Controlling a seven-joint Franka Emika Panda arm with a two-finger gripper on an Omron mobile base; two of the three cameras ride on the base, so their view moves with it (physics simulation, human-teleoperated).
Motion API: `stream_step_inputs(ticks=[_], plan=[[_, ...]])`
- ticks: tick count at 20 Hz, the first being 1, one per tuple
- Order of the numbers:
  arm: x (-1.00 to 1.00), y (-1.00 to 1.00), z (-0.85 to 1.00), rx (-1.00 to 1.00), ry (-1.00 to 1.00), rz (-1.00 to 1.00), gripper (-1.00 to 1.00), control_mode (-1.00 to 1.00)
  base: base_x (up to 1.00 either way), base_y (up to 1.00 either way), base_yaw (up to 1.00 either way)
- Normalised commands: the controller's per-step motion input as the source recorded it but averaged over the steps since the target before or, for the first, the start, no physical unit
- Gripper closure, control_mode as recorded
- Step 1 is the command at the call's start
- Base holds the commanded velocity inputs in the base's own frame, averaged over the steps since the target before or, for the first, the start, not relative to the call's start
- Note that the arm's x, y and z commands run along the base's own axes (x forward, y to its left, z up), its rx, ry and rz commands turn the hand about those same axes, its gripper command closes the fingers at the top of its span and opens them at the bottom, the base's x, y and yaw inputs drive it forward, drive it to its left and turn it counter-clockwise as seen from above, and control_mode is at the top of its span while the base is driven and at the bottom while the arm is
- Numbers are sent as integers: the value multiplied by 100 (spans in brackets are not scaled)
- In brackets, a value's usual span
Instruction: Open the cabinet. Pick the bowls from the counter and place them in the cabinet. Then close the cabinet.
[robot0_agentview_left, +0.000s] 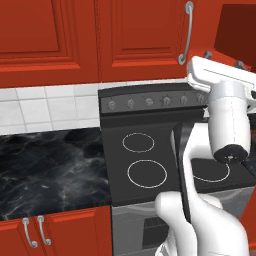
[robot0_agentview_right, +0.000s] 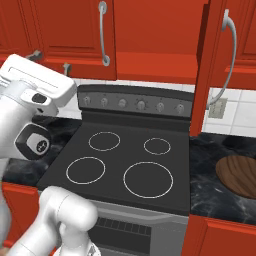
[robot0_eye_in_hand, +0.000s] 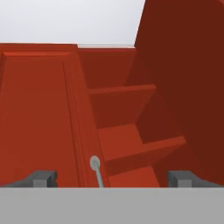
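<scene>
The cabinet (robot0_agentview_right: 150, 35) hangs above the stove. Its left door (robot0_eye_in_hand: 39, 113) is shut, and its curved silver handle (robot0_eye_in_hand: 97, 173) shows low between my fingertips. The right door (robot0_agentview_right: 207, 65) is swung out, edge-on, with its handle (robot0_agentview_right: 227, 55) facing right. Red inside shelves (robot0_eye_in_hand: 144, 148) are bare. My gripper (robot0_eye_in_hand: 113, 179) is open and holds nothing; it is raised in front of the cabinet (robot0_agentview_left: 145, 30), pointing into it. The gripper (robot0_agentview_left: 223, 59) sits at the right of the left base view, and the gripper (robot0_agentview_right: 50, 61) at the left of the right base view. A brown wood-grain bowl (robot0_agentview_right: 240, 175) rests on the counter (robot0_agentview_right: 215, 185) right of the stove.
A black stovetop (robot0_agentview_right: 125, 165) with white rings and a knob panel (robot0_agentview_right: 135, 104) lies under the cabinet. More black marble counter (robot0_agentview_left: 50, 165) stretches left of the stove. Lower red doors with small handles (robot0_agentview_left: 30, 232) sit below it. A wall outlet (robot0_agentview_right: 218, 107) is behind the open door.
</scene>
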Motion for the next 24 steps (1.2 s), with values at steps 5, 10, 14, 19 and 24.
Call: stream_step_inputs(ticks=[5,10,14,19,24], plan=[[57,-14,0,3,6,9,-100,-100,0,0,0],[26,-6,0,2,13,4,-100,-100,0,0,0],[24,0,6,-1,29,4,-100,-100,0,0,0],[14,-5,12,-1,17,0,-100,-100,0,0,0],[1,-14,0,0,-1,0,-100,-100,0,0,0]])
